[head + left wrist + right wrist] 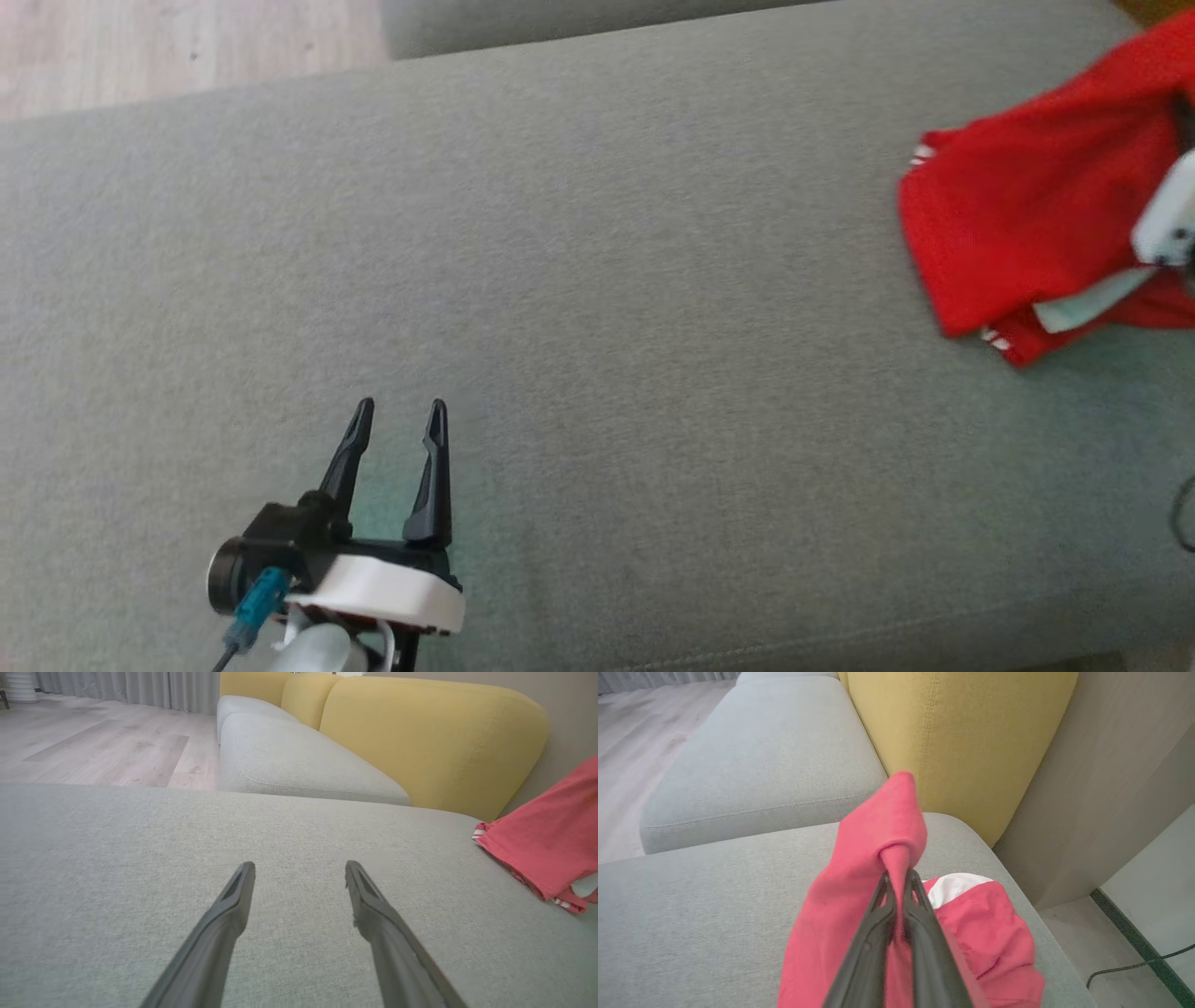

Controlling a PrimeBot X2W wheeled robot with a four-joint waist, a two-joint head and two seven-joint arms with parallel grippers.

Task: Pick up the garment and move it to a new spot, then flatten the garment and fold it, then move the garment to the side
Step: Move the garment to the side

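- Two dark fingers of the left gripper (401, 406) stand apart with nothing between them. It is over the grey seat (607, 280), near the front edge and toward the left. The bottom of the head view cuts off its arm. Whether the tips touch the fabric cannot be told.
- In the left wrist view this gripper (300, 865) points across the seat (140, 858) toward a second cushion (289, 760) and a yellow backrest (434, 732). Floor (93, 742) and a curtain (131, 688) lie beyond, at upper left.
- The red garment (1027, 205) is at the seat's right end, near the far corner and well apart from the left gripper. The head view's right edge cuts it off, so its full outline is not shown. A white-striped cuff (922, 154) points left, and a pale patch (1088, 303) peeks from under a fold. What that patch is cannot be made out.
- From the left wrist, the garment (551, 844) rises off the seat toward the right edge and is cut off there.
- The right gripper (899, 877) is clamped on a fold of the garment (878, 830). The cloth is pinched between the fingertips and bulges out beyond them, and the rest drapes down onto the seat (691, 914).
- In the head view, a pale piece of the right arm (1167, 219) lies over the garment, blurred and cut by the edge.
- A cable (1134, 966) lies on the floor past the seat's right end, with part of it out of frame.
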